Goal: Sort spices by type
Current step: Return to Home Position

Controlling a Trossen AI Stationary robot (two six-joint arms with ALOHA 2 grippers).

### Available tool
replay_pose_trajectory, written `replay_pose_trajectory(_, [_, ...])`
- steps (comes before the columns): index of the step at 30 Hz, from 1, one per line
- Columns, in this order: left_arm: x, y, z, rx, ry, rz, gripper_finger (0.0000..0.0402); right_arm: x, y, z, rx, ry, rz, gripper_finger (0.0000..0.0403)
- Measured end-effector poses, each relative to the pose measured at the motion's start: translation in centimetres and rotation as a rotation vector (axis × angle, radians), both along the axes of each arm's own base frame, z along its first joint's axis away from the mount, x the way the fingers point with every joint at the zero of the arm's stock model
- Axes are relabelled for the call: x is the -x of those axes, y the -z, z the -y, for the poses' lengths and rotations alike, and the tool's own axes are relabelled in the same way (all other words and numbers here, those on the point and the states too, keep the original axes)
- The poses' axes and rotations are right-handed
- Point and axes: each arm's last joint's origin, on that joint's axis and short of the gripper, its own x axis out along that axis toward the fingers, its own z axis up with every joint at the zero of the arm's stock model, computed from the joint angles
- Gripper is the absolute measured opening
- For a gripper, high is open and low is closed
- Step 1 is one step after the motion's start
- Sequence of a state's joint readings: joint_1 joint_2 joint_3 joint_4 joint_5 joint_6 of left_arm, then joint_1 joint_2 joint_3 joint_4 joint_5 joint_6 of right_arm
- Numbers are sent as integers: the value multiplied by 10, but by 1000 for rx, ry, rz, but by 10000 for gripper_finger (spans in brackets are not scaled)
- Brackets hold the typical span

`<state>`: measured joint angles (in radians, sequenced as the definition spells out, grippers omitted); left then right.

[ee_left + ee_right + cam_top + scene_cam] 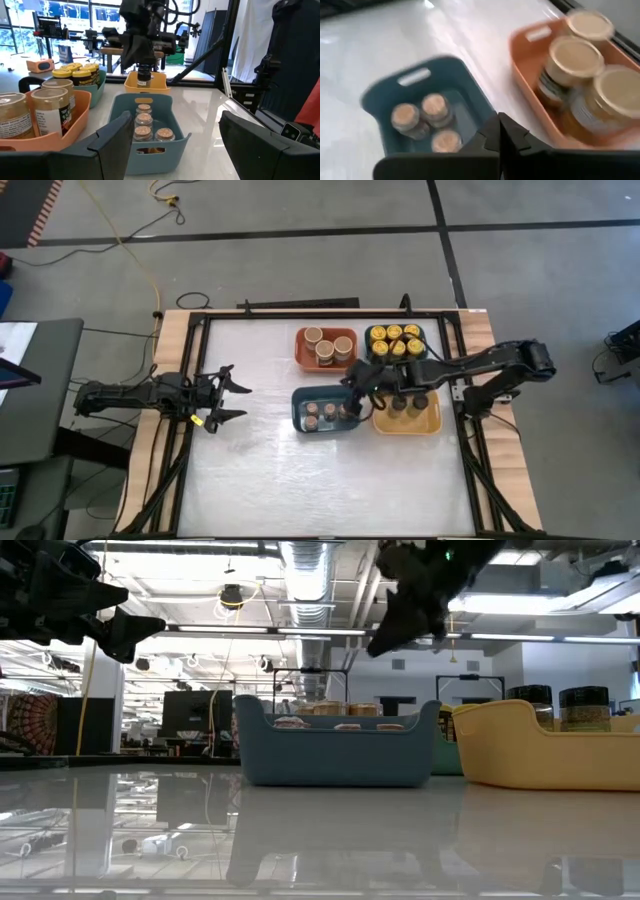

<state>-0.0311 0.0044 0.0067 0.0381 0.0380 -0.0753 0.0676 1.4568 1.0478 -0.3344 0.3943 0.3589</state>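
The spices stand sorted in four bins. Brown-topped jars (328, 412) (422, 117) fill the blue bin (297, 418). Tan-lidded jars (325, 345) (580, 65) are in the orange bin (300, 352). Yellow-lidded jars (395, 340) occupy the teal bin (100, 82), and dark-topped jars (405, 405) the yellow bin (405, 427). My right gripper (350, 388) (501, 131) hangs shut and empty above the blue bin's far right corner, tipped downward. My left gripper (235, 392) waits open at the table's left, pointing level toward the bins.
The four bins sit close together at the table's far right of centre. Bare white tabletop (300, 490) spreads across the near half and between my left gripper and the bins. A dark frame (460, 380) borders the table.
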Motion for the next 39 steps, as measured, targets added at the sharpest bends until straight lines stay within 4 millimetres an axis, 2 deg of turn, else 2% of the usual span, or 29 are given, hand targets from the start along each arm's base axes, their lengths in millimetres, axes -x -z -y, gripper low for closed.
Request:
replay_pose_trajectory(3, [0, 0, 0, 0, 0, -1, 282, 3, 11, 11, -2, -91, 92, 17])
replay_pose_trajectory(7, [0, 0, 0, 0, 0, -1, 282, 23, 16, 23, -38, -238, 216, 16])
replay_pose_trajectory(12, [0, 0, 0, 0, 0, 0, 282, 68, 24, 29, -122, -274, 281, 16])
replay_pose_trajectory(18, [0, 0, 0, 0, 0, 0, 282, 125, 19, 23, -96, -289, 442, 16])
replay_pose_trajectory(23, [0, 0, 0, 0, 0, 0, 282, 160, 31, 20, -73, -295, 542, 16])
replay_pose_trajectory(29, [0, 0, 0, 0, 0, -1, 282, 184, 48, 14, -59, -338, 664, 16])
replay_pose_trajectory(39, [0, 0, 0, 0, 0, -1, 282, 210, 49, 12, -29, -350, 812, 15])
